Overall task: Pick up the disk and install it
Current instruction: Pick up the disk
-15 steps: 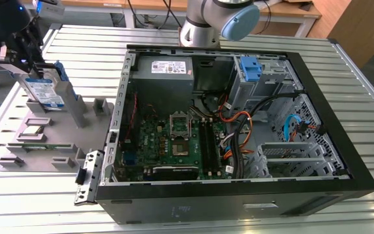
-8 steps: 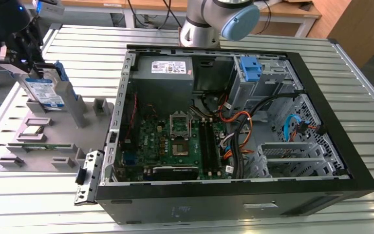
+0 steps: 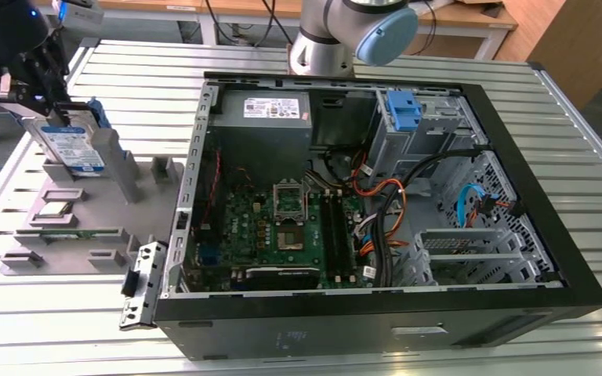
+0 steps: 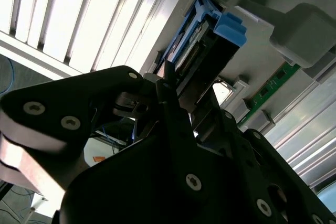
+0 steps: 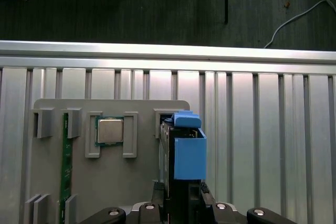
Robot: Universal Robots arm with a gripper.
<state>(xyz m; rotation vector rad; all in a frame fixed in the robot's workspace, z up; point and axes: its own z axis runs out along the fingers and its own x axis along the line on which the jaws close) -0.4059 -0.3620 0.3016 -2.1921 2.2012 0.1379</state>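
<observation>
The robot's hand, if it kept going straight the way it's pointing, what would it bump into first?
The disk, standing on edge in the grey holder, right ahead of the hand in the first wrist view. How close they are is unclear.

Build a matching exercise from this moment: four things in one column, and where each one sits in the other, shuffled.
Things:
1. disk
2. chip
3. power supply
4. bare blue bracket

Places:
A. in the case, toward the exterior view's right
B. flat in a pocket of the holder
C. upright in the holder, at the gripper
D. in the case, toward the exterior view's left

Pairs: 1-C, 2-B, 3-D, 4-A
</observation>
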